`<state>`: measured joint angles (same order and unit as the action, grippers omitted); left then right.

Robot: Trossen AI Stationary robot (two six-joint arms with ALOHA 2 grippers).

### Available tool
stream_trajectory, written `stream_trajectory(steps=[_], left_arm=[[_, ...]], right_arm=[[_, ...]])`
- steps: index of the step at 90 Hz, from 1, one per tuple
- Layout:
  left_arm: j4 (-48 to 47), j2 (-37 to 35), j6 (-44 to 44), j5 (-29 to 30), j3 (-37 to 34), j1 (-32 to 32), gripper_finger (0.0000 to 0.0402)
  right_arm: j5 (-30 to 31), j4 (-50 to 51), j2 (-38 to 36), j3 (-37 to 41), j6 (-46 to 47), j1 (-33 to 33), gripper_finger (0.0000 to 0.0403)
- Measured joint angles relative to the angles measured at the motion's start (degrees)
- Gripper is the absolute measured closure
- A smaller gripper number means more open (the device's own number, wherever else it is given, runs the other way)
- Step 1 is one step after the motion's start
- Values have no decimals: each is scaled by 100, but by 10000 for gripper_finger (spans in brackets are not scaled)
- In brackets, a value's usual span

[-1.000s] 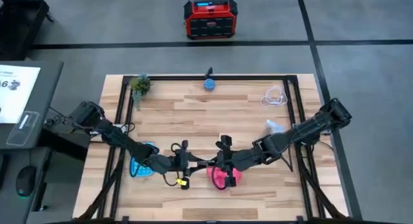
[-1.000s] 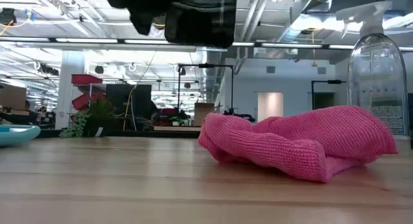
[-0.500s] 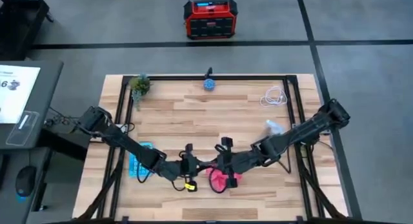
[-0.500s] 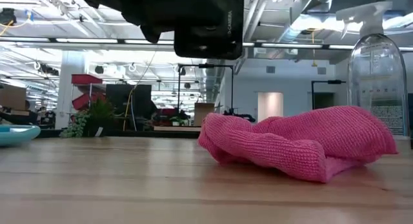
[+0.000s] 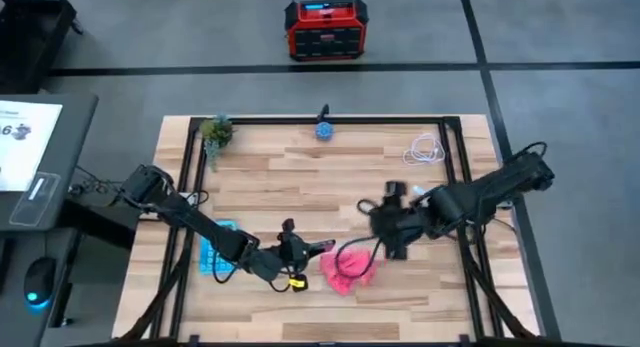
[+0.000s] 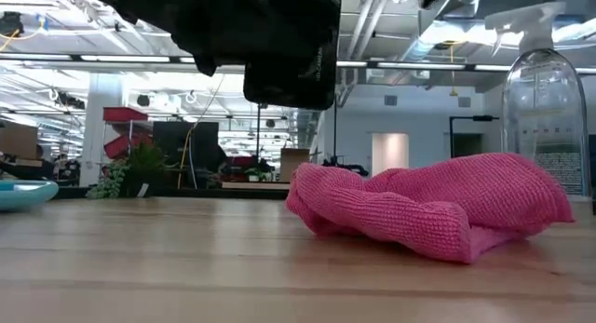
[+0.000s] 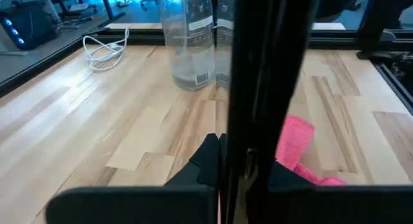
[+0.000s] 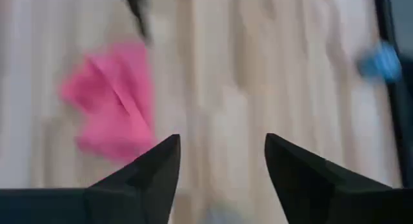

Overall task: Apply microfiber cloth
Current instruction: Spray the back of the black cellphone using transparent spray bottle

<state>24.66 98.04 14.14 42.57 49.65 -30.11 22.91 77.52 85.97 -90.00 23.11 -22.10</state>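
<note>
**Pink cloth lies loose on the table, left gripper at its edge, right gripper lifted clear**

The microfiber cloth [image 5: 349,268] sits crumpled on the wooden table [image 5: 300,177], close to the table's near edge and a little right of its middle. In the low view it shows as a rumpled pink-red heap [image 6: 430,211] resting flat on the boards, with nothing gripping it.

Just beside the cloth, on its left, is the left gripper [image 5: 318,249], its tip reaching the cloth's left edge. Whether its fingers are open or closed cannot be told: the left wrist view is partly blocked by a dark upright part, with only a strip of the cloth [image 7: 295,141] showing past it.

Farther left of the cloth, a light blue object [image 5: 213,249] lies under the left arm.

Beyond the cloth and to its right, the right gripper [image 5: 388,227] hangs above the table, apart from the cloth. Its two dark fingers [image 8: 148,175] are spread wide with nothing between them, and the cloth [image 8: 115,101] lies on the table ahead of them.

Farther from the cloth, a clear spray bottle [image 5: 424,196] stands by the right arm, and a coiled white cable [image 5: 425,150] lies near the far right corner.
</note>
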Motion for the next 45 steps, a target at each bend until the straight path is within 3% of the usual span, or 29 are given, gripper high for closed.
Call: stream_trajectory(steps=[14, 45], left_arm=[[-52, 0, 3, 4, 0, 0, 397], [-126, -2, 6, 4, 0, -2, 395]], right_arm=[[-8, 1264, -391, -164, 832, 456, 153], [-881, 1250, -1115, -89, 1534, 1231, 148]])
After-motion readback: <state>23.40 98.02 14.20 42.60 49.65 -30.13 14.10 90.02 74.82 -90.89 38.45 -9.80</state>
